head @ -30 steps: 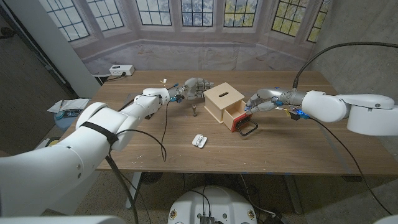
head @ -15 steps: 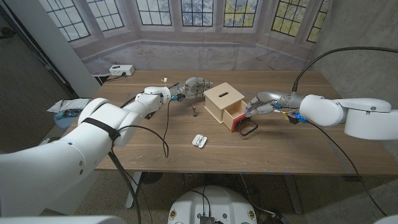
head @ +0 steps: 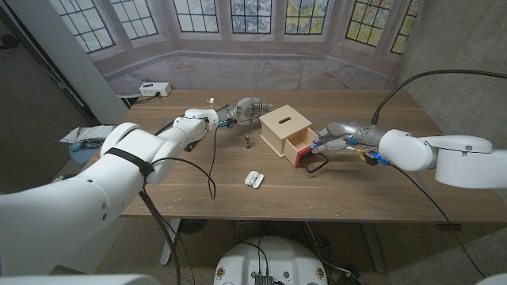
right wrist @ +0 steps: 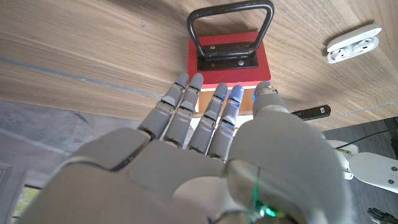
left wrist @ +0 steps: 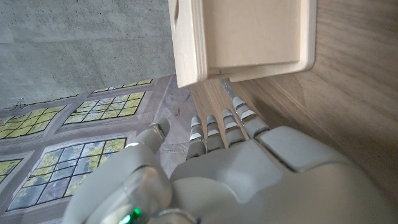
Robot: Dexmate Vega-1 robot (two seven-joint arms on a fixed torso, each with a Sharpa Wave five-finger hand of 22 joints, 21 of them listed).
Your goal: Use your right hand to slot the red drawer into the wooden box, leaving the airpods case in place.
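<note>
A wooden worktop (head: 372, 178) stands before a printed backdrop of tall windows, with a grey concrete wall beside it. The landmark is the wooden box (head: 283, 127), which sits near the middle of the worktop, a slot in its top.

The red drawer (head: 303, 149) sticks out of the box toward the robot's right, only partly inside; its red front carries a black wire handle (head: 316, 164) that lies out over the wood. The right hand (head: 330, 136) is just beside the drawer front. In the right wrist view its fingers (right wrist: 206, 116) reach over the top edge of the red front, close together and nearly straight, and they hold nothing; I cannot tell if they already press on it. The left hand (head: 249, 109) is on the far side of the box; its fingers (left wrist: 219, 129) are extended close to the box wall and it grips nothing.

In my judgement the step in hand is the push itself: the drawer is lined up but not yet home. The next move calls for a straight push along the drawer's own direction into the box, with the fingers on the red front and not hooked in the handle, so the drawer does not twist and jam.

The airpods case (head: 254, 179) lies open in front of the box, apart from the drawer, and a small dark thing (head: 247, 142) lies to the left of the box. The push goes away from the case, so there is room; the worktop edges are well apart from the box.
</note>
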